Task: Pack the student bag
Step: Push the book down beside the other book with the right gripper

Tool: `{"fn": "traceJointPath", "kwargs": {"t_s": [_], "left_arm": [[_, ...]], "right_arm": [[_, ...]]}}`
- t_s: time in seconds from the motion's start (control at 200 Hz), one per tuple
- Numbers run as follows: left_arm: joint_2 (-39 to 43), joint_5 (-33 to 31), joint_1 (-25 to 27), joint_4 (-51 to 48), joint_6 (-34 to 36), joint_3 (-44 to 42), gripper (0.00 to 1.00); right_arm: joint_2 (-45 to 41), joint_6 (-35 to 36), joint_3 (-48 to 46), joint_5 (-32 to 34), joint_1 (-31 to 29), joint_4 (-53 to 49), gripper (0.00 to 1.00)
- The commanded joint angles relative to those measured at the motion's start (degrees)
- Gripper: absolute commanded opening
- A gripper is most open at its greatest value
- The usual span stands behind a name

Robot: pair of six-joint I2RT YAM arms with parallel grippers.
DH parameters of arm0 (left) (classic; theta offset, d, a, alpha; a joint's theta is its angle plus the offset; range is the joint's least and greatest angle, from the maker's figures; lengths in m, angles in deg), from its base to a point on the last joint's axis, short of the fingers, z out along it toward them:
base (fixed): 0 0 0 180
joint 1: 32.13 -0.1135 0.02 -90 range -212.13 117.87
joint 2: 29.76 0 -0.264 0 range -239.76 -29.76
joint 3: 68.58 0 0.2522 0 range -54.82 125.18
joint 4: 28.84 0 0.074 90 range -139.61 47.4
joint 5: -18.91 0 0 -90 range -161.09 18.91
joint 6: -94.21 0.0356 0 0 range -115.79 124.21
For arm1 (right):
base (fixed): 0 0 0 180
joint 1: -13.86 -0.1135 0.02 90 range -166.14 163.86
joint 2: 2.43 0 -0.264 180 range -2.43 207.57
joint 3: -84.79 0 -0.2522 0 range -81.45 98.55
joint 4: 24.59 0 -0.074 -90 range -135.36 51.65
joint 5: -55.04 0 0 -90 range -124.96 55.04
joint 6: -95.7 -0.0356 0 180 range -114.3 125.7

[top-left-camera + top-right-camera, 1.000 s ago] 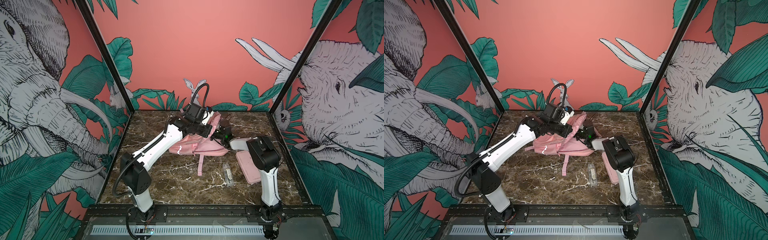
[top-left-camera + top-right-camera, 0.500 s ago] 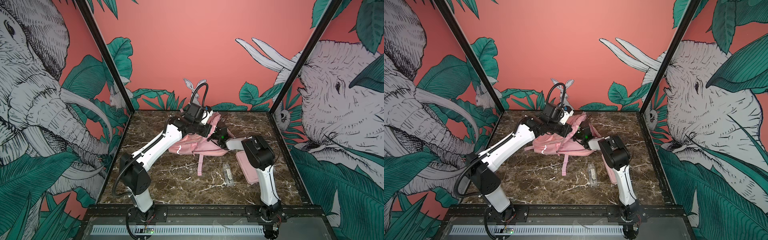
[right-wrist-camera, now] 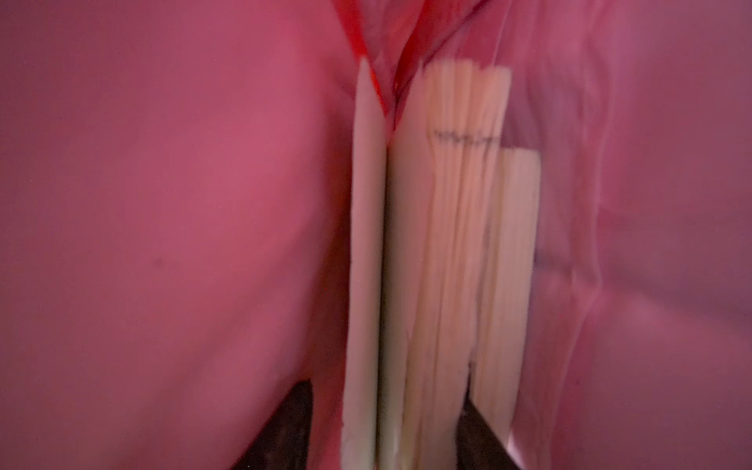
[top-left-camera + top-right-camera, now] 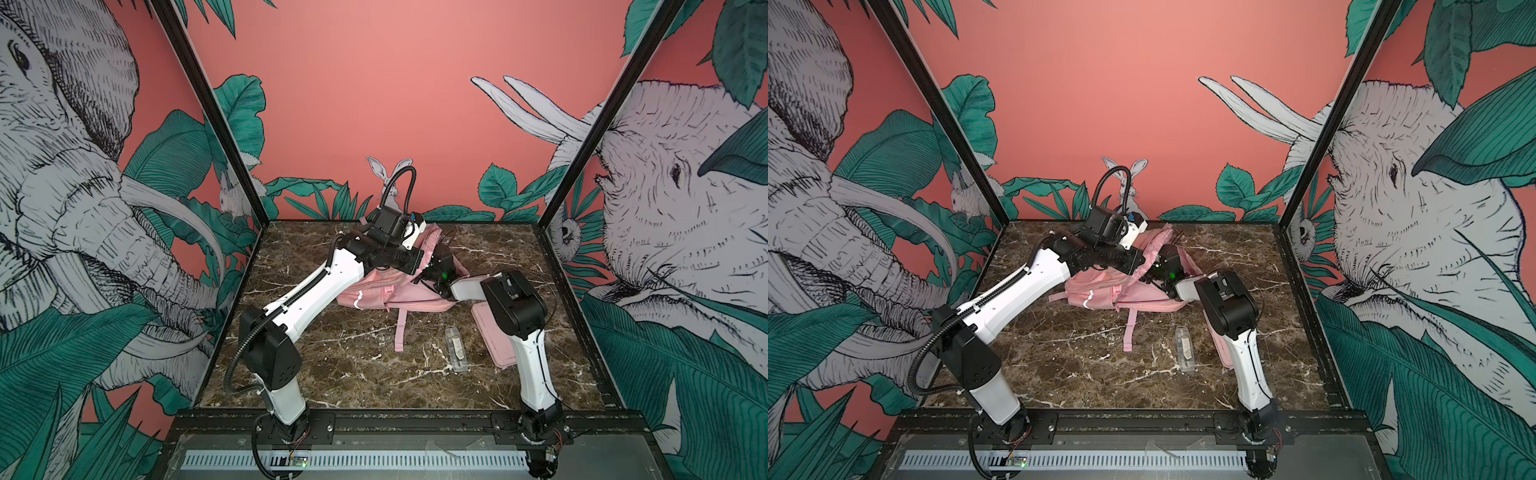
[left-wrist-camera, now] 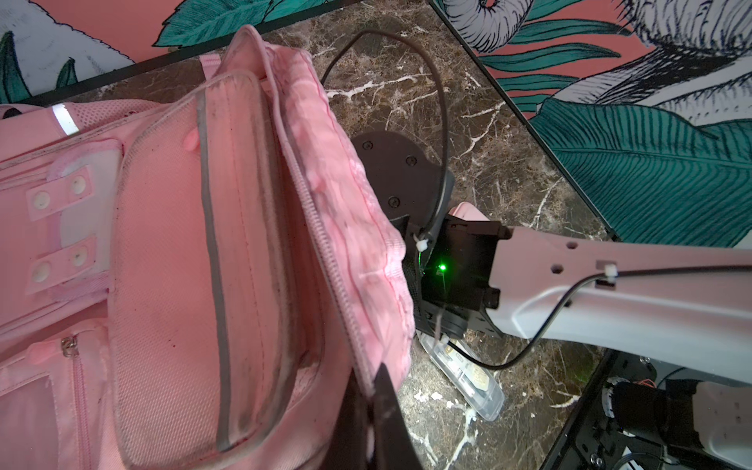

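Note:
The pink student bag [image 4: 386,291] lies at the back middle of the marble table in both top views, its main zip open. My left gripper [image 5: 374,390] is shut on the zip edge of the bag's flap [image 5: 346,228] and holds it raised. My right gripper [image 3: 384,392] is inside the bag, its dark fingers [image 3: 289,423] standing apart. A book [image 3: 447,244] with cream page edges stands between them, with a pink gap on one side. In the top views the bag's fabric hides the right gripper's fingers.
A flat pink pencil case [image 4: 494,336] lies to the right of the bag, partly behind the right arm [image 4: 511,307]. A clear plastic case [image 4: 456,349] lies in front of the bag beside a loose pink strap [image 4: 400,328]. Black frame posts edge the table.
The right arm has swung left, carrying its gripper deeper into the bag. The left arm still holds the flap in the same place.

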Motion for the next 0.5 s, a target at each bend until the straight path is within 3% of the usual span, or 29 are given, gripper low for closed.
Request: {"fn": "traceJointPath", "kwargs": {"t_s": [0.0,0.495], "left_arm": [[4.68,1.73,-0.19,4.28,-0.66,0.08,0.00],[5.58,1.55,-0.23,4.88,-0.99,-1.36,0.00]], "right_arm": [[-2.24,2.06,-1.45,-0.39,-0.51,2.13,0.54],[-5.85,8.13,-4.73,0.56,0.83,-3.78,0.52]]}}
